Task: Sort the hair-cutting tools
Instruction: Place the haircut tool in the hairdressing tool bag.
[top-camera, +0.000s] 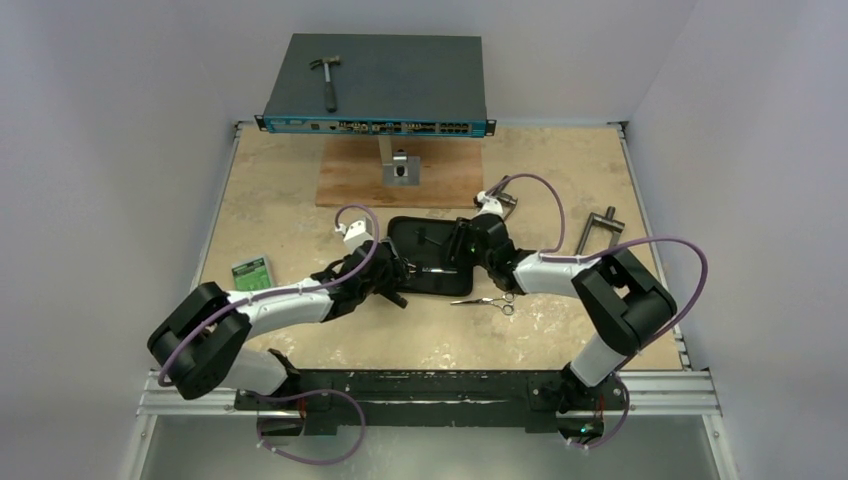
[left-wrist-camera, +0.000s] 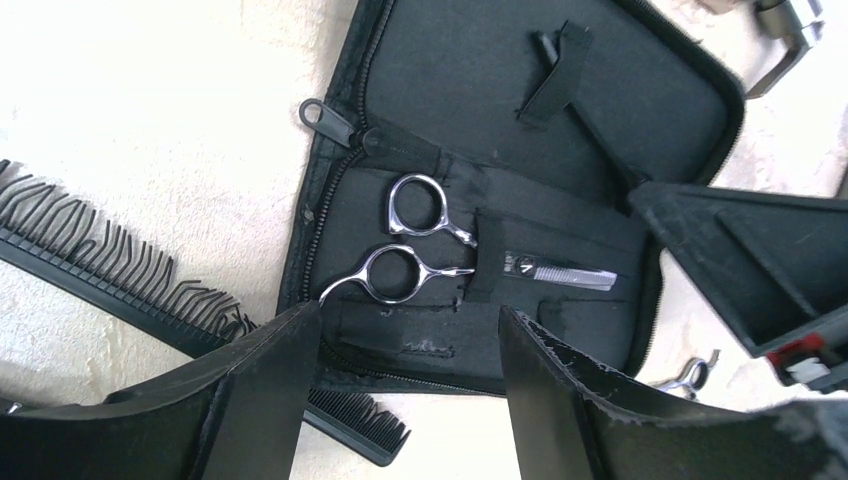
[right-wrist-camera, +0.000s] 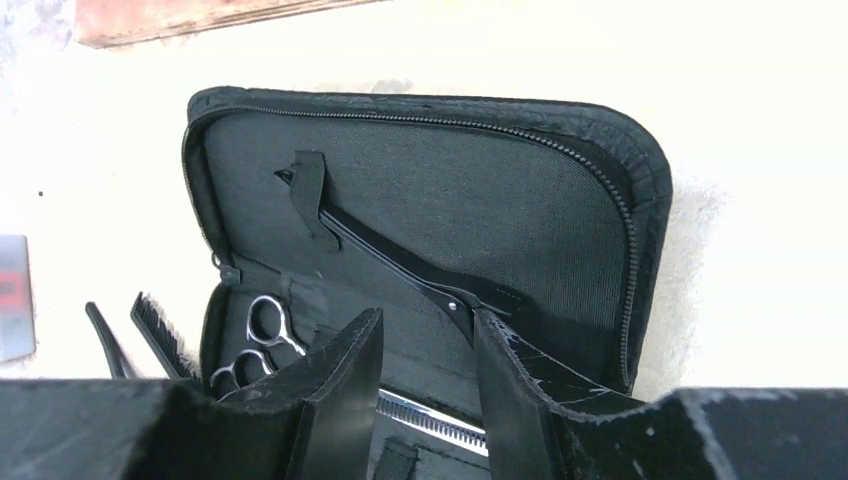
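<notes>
A black zip case (top-camera: 432, 232) lies open at the table's middle. One pair of silver scissors (left-wrist-camera: 418, 238) sits strapped inside its lower half. A second pair of scissors (top-camera: 487, 300) lies on the table to the case's right. The black comb (left-wrist-camera: 105, 270) lies beside the case's left edge. A thin black hair clip (right-wrist-camera: 385, 252) runs diagonally across the case's lid, under a strap. My left gripper (left-wrist-camera: 408, 312) hovers open over the case's near edge. My right gripper (right-wrist-camera: 430, 318) is open, its right fingertip close to the clip's wide end.
A hammer (top-camera: 327, 78) lies on a blue network switch (top-camera: 375, 88) at the back. A wooden board (top-camera: 352, 182) with a metal bracket (top-camera: 402, 168) sits below it. A grey T-handled tool (top-camera: 597, 228) is at the right, a green card (top-camera: 250, 272) at the left.
</notes>
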